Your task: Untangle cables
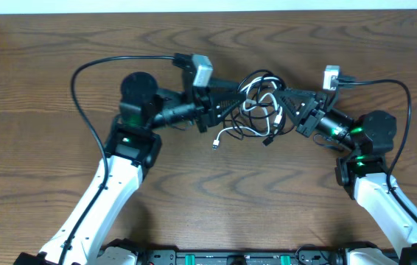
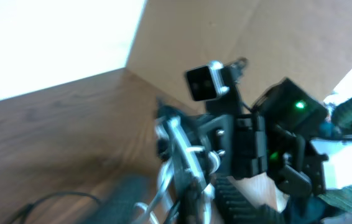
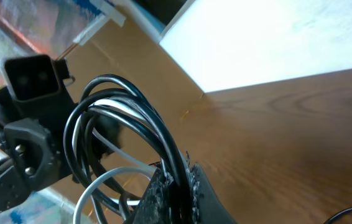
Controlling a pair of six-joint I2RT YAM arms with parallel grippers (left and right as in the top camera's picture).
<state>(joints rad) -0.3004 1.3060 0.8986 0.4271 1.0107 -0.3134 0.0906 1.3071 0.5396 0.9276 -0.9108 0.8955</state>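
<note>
A tangle of black and white cables (image 1: 258, 99) hangs between my two grippers at the middle of the table. One white end (image 1: 216, 143) and a black plug (image 1: 267, 138) dangle above the wood. My left gripper (image 1: 227, 105) is at the tangle's left side; in the blurred left wrist view its fingers (image 2: 182, 205) open around white and black strands (image 2: 179, 155). My right gripper (image 1: 288, 103) is at the tangle's right side. In the right wrist view it (image 3: 179, 186) is shut on looping black cables (image 3: 132, 99), with a white loop (image 3: 101, 180) below them.
The brown wooden table (image 1: 216, 199) has a white wall along its far edge. Each arm's own black cable arcs over the table, at the left (image 1: 79, 88) and at the right (image 1: 404, 92). The arms' bases stand at the front edge.
</note>
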